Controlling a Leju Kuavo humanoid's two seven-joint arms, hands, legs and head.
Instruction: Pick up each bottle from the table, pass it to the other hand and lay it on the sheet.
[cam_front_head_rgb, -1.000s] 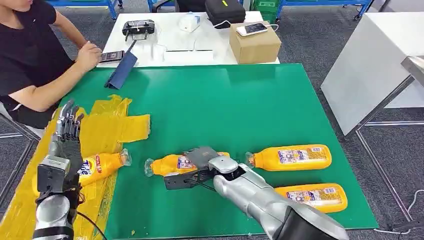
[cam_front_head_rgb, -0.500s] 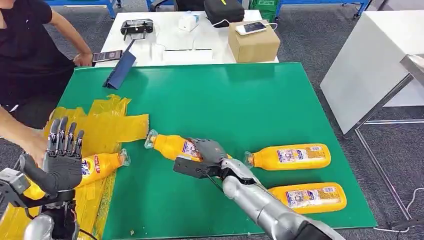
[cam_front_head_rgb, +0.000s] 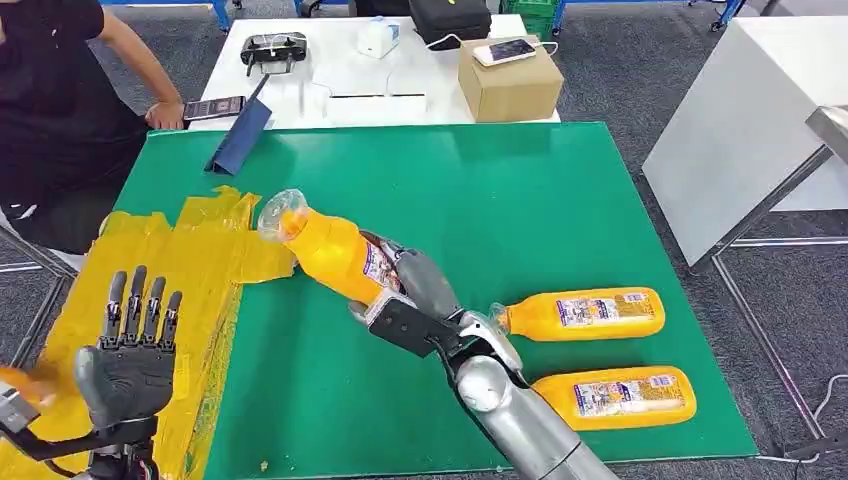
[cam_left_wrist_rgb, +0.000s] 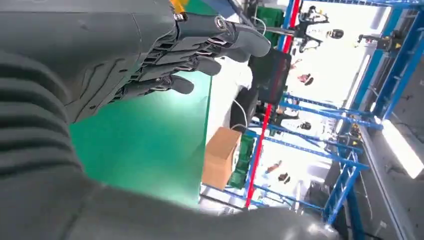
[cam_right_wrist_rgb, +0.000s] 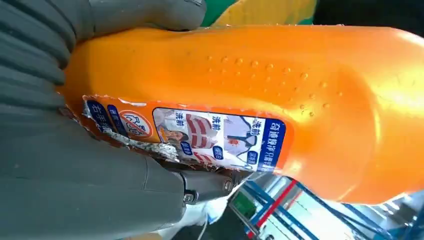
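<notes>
Head view, item one: orange plastic detergent bottle with clear cap, lifted off the green mat, neck toward ten o'clock — right hand clamped round its labelled middle. Likely stiff, weighty, slick; take it near the neck. Left hand empty, fingers spread, over yellow plastic sheet.

R arm: silver metal shell, smooth rounded segments w/ a ball-like wrist joint. R robot hand: dark grey, boxy black block at palm side; grey ribbed cover and small screw visible in wrist view. L robot hand: dark grey palm, darker segmented fingers, thick grey thumb. Thin black cable below L wrist.
</notes>
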